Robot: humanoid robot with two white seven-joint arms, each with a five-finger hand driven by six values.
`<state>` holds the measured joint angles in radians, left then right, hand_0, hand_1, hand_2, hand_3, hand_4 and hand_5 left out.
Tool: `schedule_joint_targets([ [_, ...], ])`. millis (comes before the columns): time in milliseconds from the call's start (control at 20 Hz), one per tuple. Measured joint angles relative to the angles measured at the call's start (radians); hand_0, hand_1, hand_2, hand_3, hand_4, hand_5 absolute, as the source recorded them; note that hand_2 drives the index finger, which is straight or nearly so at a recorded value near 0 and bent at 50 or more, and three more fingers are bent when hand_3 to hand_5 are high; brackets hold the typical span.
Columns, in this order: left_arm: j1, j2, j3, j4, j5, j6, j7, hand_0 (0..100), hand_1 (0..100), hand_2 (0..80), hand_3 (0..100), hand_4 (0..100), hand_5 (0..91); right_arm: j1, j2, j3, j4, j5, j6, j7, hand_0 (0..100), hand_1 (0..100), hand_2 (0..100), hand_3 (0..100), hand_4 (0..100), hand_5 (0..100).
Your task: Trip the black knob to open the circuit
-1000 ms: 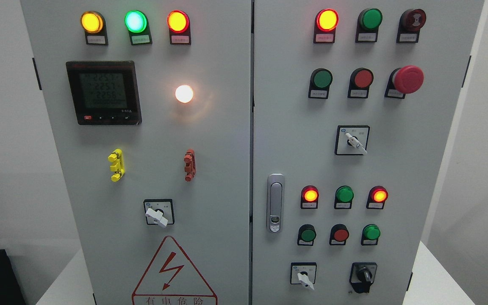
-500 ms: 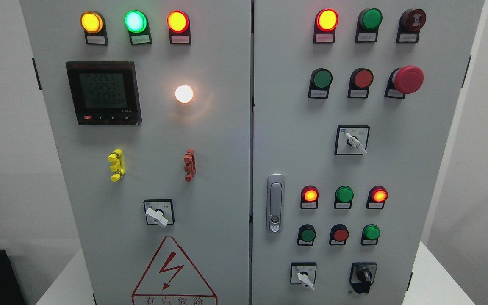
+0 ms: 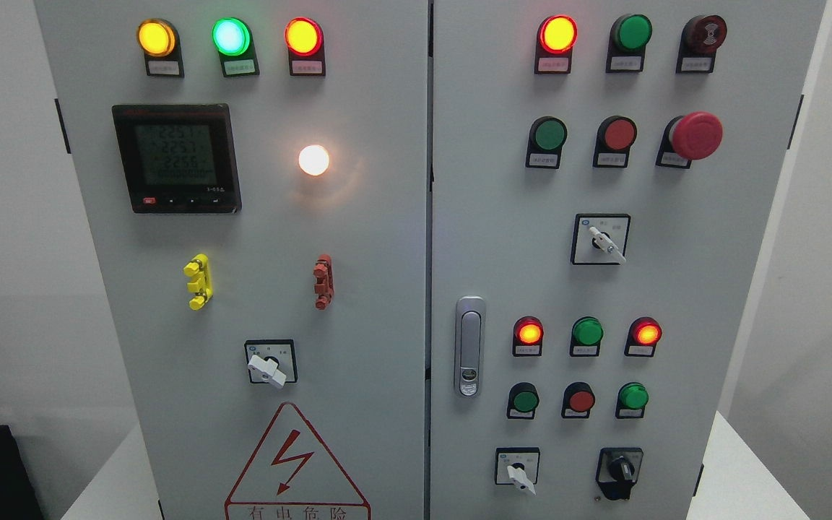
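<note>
Black knob (image 3: pixel 620 471) upright, cabinet's lower right.

Digital meter (image 3: pixel 176 157) sits upper left of frame, display lit. White lamp (image 3: pixel 313 159) glows beside it. Red mushroom button (image 3: pixel 695 135) upper right; warning triangle (image 3: pixel 295 462) bottom centre-left.

No part of robot body in view; nothing of its appearance visible.

Neither arm nor robot hand shows in view.
</note>
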<state>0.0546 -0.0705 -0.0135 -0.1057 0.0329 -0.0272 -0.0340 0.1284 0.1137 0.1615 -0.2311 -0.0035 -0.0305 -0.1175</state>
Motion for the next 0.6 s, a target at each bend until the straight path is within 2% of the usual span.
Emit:
schedule_joint_targets([
  [200, 0.0, 0.0, 0.0, 0.0, 0.0, 0.0, 0.0, 12, 39, 0.0, 0, 0, 0.0, 0.0, 0.0, 0.0, -0.033, -0.006, -0.024, -0.004, 0, 14, 0, 0, 0, 0],
  [250, 0.0, 0.0, 0.0, 0.0, 0.0, 0.0, 0.0, 12, 39, 0.0, 0, 0, 0.0, 0.0, 0.0, -0.001, -0.043, -0.007, -0.025, -0.004, 0, 14, 0, 3, 0, 0],
  [300, 0.0, 0.0, 0.0, 0.0, 0.0, 0.0, 0.0, 12, 39, 0.0, 0, 0, 0.0, 0.0, 0.0, -0.005, -0.054, -0.007, -0.027, -0.004, 0, 13, 0, 8, 0, 0],
  [400, 0.0, 0.0, 0.0, 0.0, 0.0, 0.0, 0.0, 12, 39, 0.0, 0, 0, 0.0, -0.001, 0.0, -0.012, -0.069, -0.007, -0.056, -0.005, 0, 12, 0, 24, 12, 0],
  [550, 0.0, 0.0, 0.0, 0.0, 0.0, 0.0, 0.0, 12, 39, 0.0, 0, 0, 0.0, -0.001, 0.0, -0.014, -0.081, -0.008, -0.117, -0.007, 0, 12, 0, 39, 22, 0],
  [600, 0.0, 0.0, 0.0, 0.0, 0.0, 0.0, 0.0, 12, 39, 0.0, 0, 0, 0.0, -0.001, 0.0, -0.014, -0.086, -0.008, -0.133, -0.007, 0, 11, 0, 42, 24, 3],
])
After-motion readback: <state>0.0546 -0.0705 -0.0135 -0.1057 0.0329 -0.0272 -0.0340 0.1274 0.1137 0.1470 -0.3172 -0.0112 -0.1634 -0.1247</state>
